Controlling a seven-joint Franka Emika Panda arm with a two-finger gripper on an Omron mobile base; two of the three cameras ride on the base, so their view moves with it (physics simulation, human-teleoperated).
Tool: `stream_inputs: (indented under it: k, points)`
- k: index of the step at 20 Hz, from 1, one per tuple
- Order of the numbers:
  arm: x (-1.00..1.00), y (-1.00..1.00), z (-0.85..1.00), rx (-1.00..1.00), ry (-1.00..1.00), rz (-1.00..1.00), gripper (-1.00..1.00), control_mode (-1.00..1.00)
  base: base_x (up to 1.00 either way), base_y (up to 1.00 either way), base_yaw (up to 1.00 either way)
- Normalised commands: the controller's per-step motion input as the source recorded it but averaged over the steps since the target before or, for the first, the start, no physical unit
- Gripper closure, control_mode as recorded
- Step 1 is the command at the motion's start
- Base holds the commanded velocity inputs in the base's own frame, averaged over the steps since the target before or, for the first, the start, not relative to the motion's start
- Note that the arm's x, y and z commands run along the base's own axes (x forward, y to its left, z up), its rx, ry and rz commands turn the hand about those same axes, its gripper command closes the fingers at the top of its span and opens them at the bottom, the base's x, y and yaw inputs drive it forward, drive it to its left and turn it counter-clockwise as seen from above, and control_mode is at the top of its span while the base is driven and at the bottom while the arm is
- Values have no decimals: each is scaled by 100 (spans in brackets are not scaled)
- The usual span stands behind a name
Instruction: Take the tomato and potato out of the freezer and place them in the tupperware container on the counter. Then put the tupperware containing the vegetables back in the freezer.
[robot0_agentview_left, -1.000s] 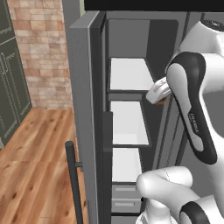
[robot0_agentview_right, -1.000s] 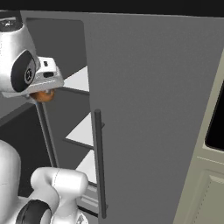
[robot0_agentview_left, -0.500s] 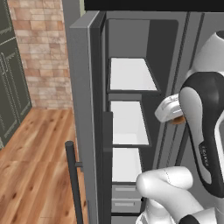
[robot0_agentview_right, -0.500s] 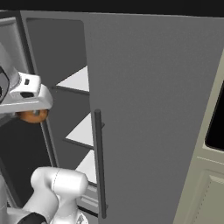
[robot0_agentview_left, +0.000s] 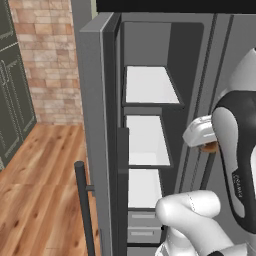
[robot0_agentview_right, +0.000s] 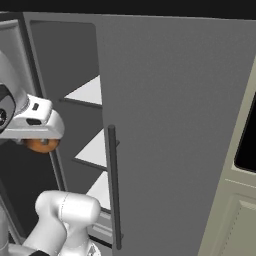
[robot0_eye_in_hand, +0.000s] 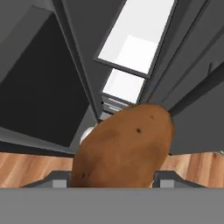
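Your gripper (robot0_eye_in_hand: 111, 181) is pinching the potato (robot0_eye_in_hand: 122, 146), which takes up the lower centre of the hand view: a brown oval lump with a few dark specks, seated between the two dark finger tips (robot0_eye_in_hand: 59, 179) at the bottom edge. In the right base view the potato (robot0_agentview_right: 41, 145) shows as an orange-brown bulge under the white hand at the left edge of the frame; in the left base view a sliver of potato (robot0_agentview_left: 209, 148) peeks out beneath the hand at centre right.

The freezer (robot0_agentview_left: 150, 45) stands open ahead of you. Its grey door (robot0_agentview_right: 170, 125) fills the middle of the right base view, with the long dark bar handle (robot0_agentview_right: 113, 187) running down just left of centre. A second dark bar handle (robot0_agentview_left: 86, 210) rises at the lower left of the left base view, on the near panel there. Inside, three white shelves (robot0_agentview_left: 149, 85) step down the cabinet (the top one sits at upper centre of the left base view), and small grey drawers (robot0_agentview_left: 143, 225) lie under the lowest shelf.

The potato hangs in front of the cabinet, outside the shelves. The door edge and its frame stand close beside the hand.

A brick wall (robot0_agentview_left: 47, 60) takes the upper left of the left base view, with a wooden floor (robot0_agentview_left: 40, 185) below it and a dark green panelled cabinet (robot0_agentview_left: 12, 100) at the far left edge. A pale cabinet front (robot0_agentview_right: 232, 210) fills the right edge of the right base view.
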Motion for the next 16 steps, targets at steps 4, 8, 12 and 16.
stream_inputs:
  k: [4, 8, 12, 16]
  points:
    - [0, 0, 0, 0, 0, 0, 100, 100, -75, -10, 2]
    - [0, 0, 0, 0, 0, 0, 100, 100, -99, -62, 35]
    - [0, 0, 0, 0, 0, 0, 100, 100, -62, -67, 69]
    - [0, 0, 0, 0, 0, 0, 100, 100, -51, -41, 78]
